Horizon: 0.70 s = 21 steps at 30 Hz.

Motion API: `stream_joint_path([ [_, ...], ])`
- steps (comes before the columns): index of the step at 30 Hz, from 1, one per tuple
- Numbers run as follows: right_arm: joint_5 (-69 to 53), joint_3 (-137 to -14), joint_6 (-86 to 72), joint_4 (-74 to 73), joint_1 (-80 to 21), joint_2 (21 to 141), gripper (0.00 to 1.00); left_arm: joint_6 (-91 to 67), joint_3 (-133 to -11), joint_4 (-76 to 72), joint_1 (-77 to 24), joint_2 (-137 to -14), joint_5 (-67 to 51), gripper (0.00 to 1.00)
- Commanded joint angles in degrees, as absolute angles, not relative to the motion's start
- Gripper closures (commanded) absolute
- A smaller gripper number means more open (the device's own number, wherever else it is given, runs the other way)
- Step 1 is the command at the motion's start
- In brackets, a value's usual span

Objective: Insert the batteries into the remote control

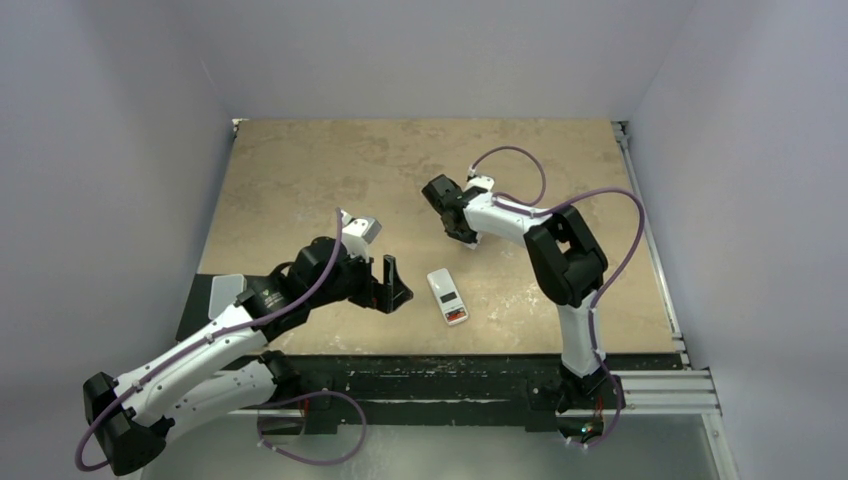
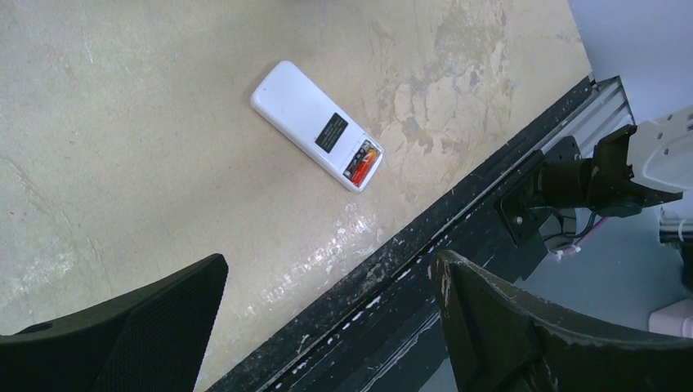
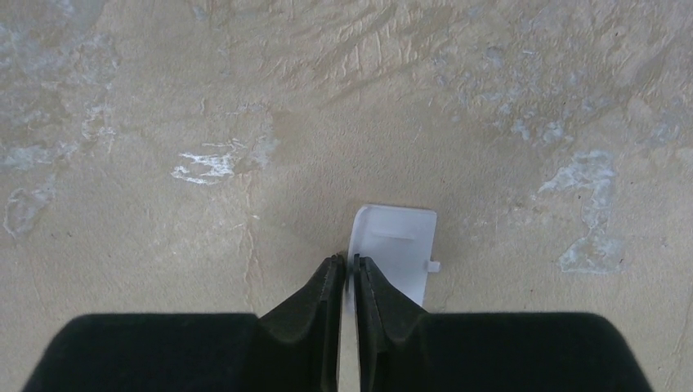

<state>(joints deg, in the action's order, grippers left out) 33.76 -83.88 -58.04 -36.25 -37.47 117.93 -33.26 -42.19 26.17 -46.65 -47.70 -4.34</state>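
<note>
Item 1, remote control (image 1: 447,297): white, lying back-up on the table (image 1: 300,170) near its front edge, between the two arms. It has a black label (image 2: 331,132) at mid-back, and the compartment at one end is uncovered.
Item 2, battery (image 2: 365,161): reddish-orange, seated in that compartment (a dark one beside it cannot be made out).
Item 3, cover plate (image 3: 394,241): small, white, on the table farther back, well apart from the remote control.
Item 4, left gripper (image 2: 331,268): jaws spread wide, holding nothing, near the remote control.
Item 5, right gripper (image 3: 346,263): jaws drawn almost together, pinching one edge of the cover plate.
</note>
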Motion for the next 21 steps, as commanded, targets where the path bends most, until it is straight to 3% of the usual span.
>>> stream_joint_path([
  [1, 34.3, -82.4, -59.2, -36.1, -37.3, 118.0, 0.89, -32.1, -42.1, 25.1, -46.8, -47.3, -3.5, 0.03],
  [3, 34.1, -81.7, -59.2, -35.7, -37.2, 117.3, 1.0, -32.2, -42.1, 25.2, -46.8, -47.4, -3.1, 0.03],
  [10, 32.0, -77.7, -55.7, -31.5, -37.3, 111.5, 1.0, -32.5, -42.3, 25.6, -46.8, -47.5, -1.4, 0.01],
  [21, 12.9, -62.1, -46.5, -16.7, -37.6, 92.0, 1.0, -36.0, -39.4, 21.4, -46.7, -47.0, 0.3, 0.01],
])
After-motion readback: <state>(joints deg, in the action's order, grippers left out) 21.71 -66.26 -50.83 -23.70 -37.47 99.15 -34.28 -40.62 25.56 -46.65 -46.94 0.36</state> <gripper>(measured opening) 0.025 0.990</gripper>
